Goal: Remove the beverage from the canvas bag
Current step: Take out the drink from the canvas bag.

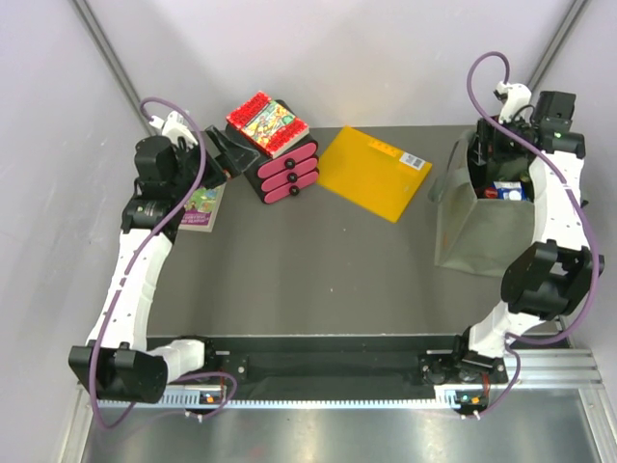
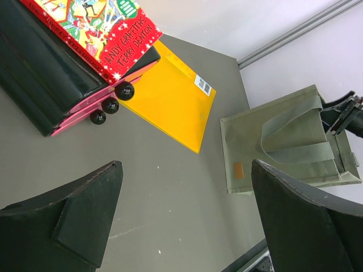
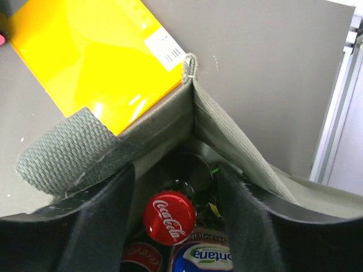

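**Right claw inside the bag, either side of the cola cap**

The beverage, a Coca-Cola bottle (image 3: 169,217) with a red cap, stands upright inside the canvas bag (image 1: 472,231). In the right wrist view it sits at the lower middle of the frame. Just beside it, at the bottom edge, is a blue-topped container (image 3: 201,258) whose label is only partly readable. The olive-green bag stands at the right of the overhead frame with its mouth open upward. One webbing handle flops over its rim on the side towards the folder.

The right claw (image 3: 176,175) reaches down into the bag's mouth. Its two dark fingers (image 3: 96,226) stand apart on either side of the red cap, with a gap showing on each side, so it is open and grips nothing. How deep the tips sit relative to the cap cannot be told.

Left of the bag, a flat yellow-orange folder (image 1: 374,174) lies on the grey surface (image 1: 318,270) at the upper middle of the overhead frame. Further left is a pink-and-black stack (image 1: 284,174) with a red-covered book (image 1: 267,122) on top.

The left claw (image 1: 227,152) hovers at the upper left, just beside that stack. Its jaws are spread wide and nothing is between them. A green-and-purple booklet (image 1: 202,207) lies partly under that arm.
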Robot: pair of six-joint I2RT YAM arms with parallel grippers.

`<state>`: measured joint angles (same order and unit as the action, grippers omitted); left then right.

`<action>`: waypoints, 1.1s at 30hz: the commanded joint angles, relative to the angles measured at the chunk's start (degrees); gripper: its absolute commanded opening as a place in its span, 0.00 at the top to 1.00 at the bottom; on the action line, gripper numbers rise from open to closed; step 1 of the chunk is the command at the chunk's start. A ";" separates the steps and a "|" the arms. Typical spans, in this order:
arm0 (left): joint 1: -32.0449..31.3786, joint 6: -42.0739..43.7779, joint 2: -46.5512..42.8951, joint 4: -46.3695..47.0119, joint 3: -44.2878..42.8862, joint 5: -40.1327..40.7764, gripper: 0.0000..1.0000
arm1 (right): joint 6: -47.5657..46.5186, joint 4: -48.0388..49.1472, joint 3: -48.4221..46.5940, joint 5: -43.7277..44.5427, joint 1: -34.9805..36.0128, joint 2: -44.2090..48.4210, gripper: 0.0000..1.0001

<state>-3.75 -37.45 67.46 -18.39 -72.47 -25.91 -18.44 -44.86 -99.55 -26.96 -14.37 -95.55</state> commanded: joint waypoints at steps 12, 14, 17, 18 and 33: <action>-2.83 1.77 -0.32 2.22 -1.36 -0.98 0.01 | -1.34 4.34 -3.90 3.75 1.45 4.57 1.00; -4.15 2.90 0.56 2.05 -2.41 -0.46 0.01 | -0.90 4.69 -5.39 4.63 1.45 5.19 1.00; -7.84 4.92 2.06 1.61 -3.73 0.77 0.01 | -0.03 5.31 -7.15 5.07 1.54 6.25 1.00; -9.85 5.54 2.41 1.61 -4.08 1.64 0.01 | 0.59 5.66 -7.50 5.16 1.54 6.95 1.00; -27.27 13.81 14.35 3.54 -15.15 5.61 0.01 | 5.25 4.34 -25.94 8.59 1.36 6.43 1.00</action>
<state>-28.56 -26.39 79.42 -18.28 -83.85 -21.10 -13.74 -51.09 -114.61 -19.25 -13.10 -94.83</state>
